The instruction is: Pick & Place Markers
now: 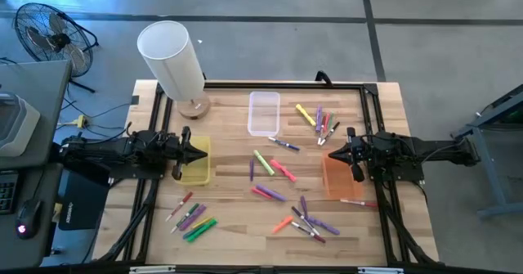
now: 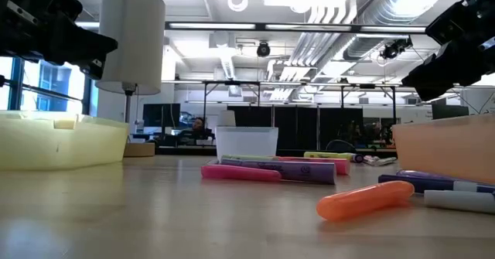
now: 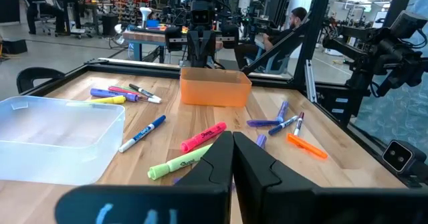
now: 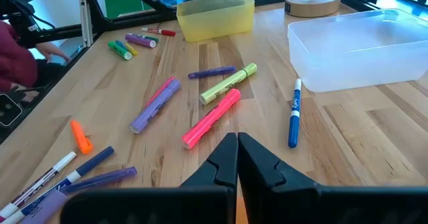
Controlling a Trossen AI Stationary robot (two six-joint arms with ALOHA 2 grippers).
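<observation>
Several markers in purple, green, yellow, pink, red and orange lie scattered flat on the wooden table: one group at the far right, one in the middle, one near the left front, one near the right front. My left gripper is shut and hovers over the yellow bin at the left, touching nothing. My right gripper is shut above the orange bin at the right. In the wrist views both pairs of fingertips meet with nothing between them.
A clear plastic bin stands at the far middle. A white-shaded lamp on a round wooden base stands at the far left corner. A black frame runs along the table's edges. A fan stands on the floor beyond the far left.
</observation>
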